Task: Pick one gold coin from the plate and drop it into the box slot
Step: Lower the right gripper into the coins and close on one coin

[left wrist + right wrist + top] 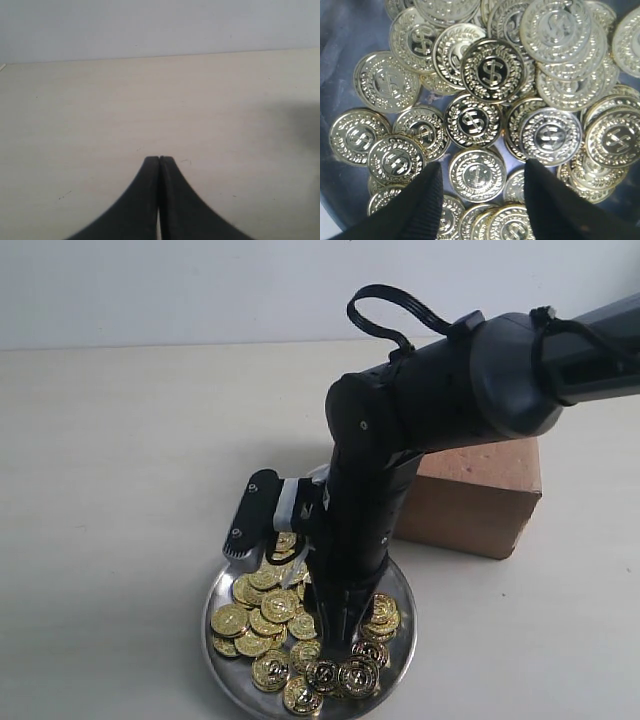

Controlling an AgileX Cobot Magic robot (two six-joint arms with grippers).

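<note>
The round silver plate sits at the front of the table, heaped with several gold coins. My right gripper reaches straight down into the plate, open. In the right wrist view its two black fingers straddle one coin lying flat among the others, the right gripper close above it. The reddish-brown box stands behind the plate to the right, partly hidden by the arm; its slot is not visible. My left gripper is shut on nothing above bare table, and does not show in the exterior view.
The pale table stretches left and behind the plate, ending at a light wall. The right arm's black links cross over the box's left part.
</note>
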